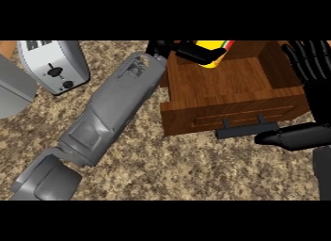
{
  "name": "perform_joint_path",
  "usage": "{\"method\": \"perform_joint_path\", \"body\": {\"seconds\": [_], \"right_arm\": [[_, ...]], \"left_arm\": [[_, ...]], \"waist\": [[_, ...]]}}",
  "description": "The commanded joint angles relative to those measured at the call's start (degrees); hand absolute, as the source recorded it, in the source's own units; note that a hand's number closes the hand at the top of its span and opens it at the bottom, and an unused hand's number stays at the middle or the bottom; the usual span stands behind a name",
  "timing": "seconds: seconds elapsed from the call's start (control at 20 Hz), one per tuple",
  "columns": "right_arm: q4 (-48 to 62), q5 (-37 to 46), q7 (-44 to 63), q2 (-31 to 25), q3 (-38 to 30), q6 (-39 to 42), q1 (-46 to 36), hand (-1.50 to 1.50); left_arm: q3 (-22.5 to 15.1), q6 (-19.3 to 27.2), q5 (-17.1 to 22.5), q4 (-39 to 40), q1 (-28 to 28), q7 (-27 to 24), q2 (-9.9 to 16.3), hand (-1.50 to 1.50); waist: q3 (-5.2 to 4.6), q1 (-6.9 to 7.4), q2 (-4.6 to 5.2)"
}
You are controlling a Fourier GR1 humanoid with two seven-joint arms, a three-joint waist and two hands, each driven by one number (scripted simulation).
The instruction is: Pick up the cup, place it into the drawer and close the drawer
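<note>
1. The bench (196, 160) has a speckled brown stone top. A wooden drawer (231, 89) stands open near its far right part, with a dark bar handle (246, 130) on the front panel facing the near edge.

2. The left hand (178, 49) reaches from the near left diagonally to the far left corner of the open drawer. Its fingers (196, 52) are curled round the cup (213, 54), a yellow one with a red and green marking near its top. Only part of the cup shows; the rest is mostly cut off by the top edge of the view.

3. The cup is held over the far left part of the drawer's interior, tilted. Whether it touches the drawer's floor or wall cannot be told.

4. The right hand (314, 66) is at the drawer's right side, by the bench's right edge. Its fingers are close together, pointing toward the far edge, and hold nothing. Its thumb (293, 136) lies just beside the right end of the handle; contact cannot be confirmed.

5. A silver toaster (54, 66) stands near the far left corner of the bench, well apart from the drawer. A grey object (5, 87) is at the left edge just beside it; its identity cannot be determined.
</note>
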Motion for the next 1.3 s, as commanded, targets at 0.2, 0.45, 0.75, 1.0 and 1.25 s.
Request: {"method": "perform_joint_path", "body": {"seconds": [0.2, 0.45, 0.75, 1.0, 1.25], "right_arm": [[0.19, -1.0, 0.69, 0.19, 1.7, 1.36, -3.07, -1.5], [1.12, -4.48, 1.18, 1.88, 4.61, 4.56, -4.49, -1.5], [2.36, -11.29, 0.62, 1.78, 10.02, 14.74, -5.16, 1.5], [2.39, -9.71, 5.79, -5.26, 15.15, 23.44, -3.84, 1.5], [0.0, -1.05, 9.94, -9.62, 18.91, 24.11, -0.31, -1.5]], "left_arm": [[-7.32, -1.69, 2.82, 2.93, 2.54, -0.02, 0.0, -1.5], [-5.94, -1.04, 8.11, 0.4, 4.18, -3.87, 0.0, -1.5], [-3.43, -4.11, 15.86, -4.71, 4.87, -10.46, 0.0, -1.5], [-2.11, -1.53, 19.6, -4.27, 4.75, -14.57, 0.0, -1.5], [-2.78, 1.0, 21.15, -2.64, 4.36, -16.46, 0.0, -1.5]], "waist": [[0.02, -4.06, 0.79], [-0.06, -4.94, 1.28], [-0.12, -4.18, 1.29], [-0.16, -2.08, 0.43], [-0.13, 0.44, -0.59]]}}
